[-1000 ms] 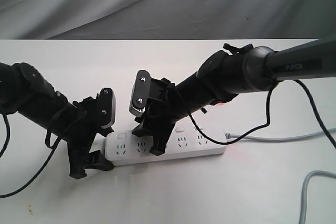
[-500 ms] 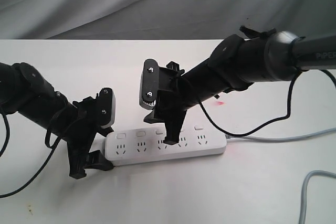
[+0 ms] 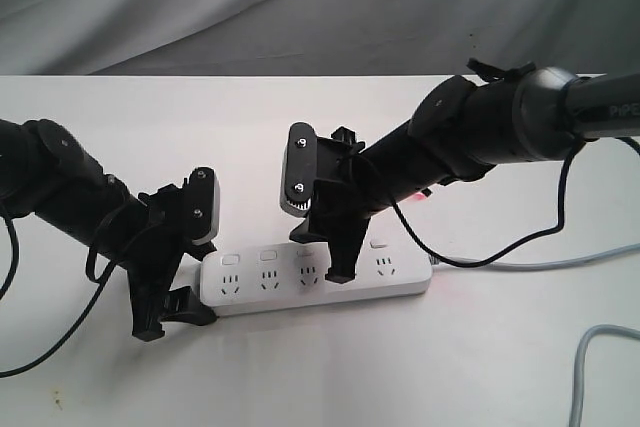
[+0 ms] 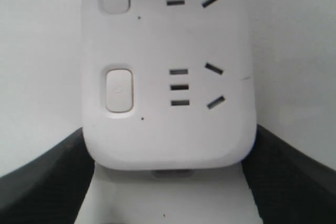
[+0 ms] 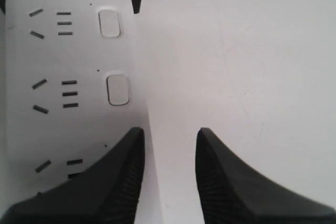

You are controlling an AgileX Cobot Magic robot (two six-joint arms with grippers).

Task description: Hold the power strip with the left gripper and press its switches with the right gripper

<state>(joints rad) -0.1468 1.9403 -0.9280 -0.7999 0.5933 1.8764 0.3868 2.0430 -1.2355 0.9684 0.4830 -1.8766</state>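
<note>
The white power strip [image 3: 400, 285] lies crosswise on the white table, with its grey cord [image 3: 520, 265] leaving at the right. My left gripper [image 3: 178, 319] is shut on the strip's left end, one jaw against each long side [image 4: 169, 128]. The end switch [image 4: 119, 90] shows just beyond it. My right gripper [image 3: 318, 258], on the "PiPER" arm, hangs over the middle of the strip with its jaws a narrow gap apart and nothing between them [image 5: 168, 132]. One finger [image 5: 113, 182] overlaps the strip's switch-side edge. Two switches [image 5: 117, 89] lie uncovered beyond it. I cannot tell whether the finger touches the strip.
A second grey cable [image 3: 590, 367] loops at the bottom right of the table. Loose black cable [image 3: 40, 352] from the left arm trails over the front left. A grey cloth backdrop [image 3: 320, 7] hangs behind the table.
My right gripper has moved to the right along the strip, from between its second and third socket groups to between the third and fourth. The left gripper and the strip have not moved.
</note>
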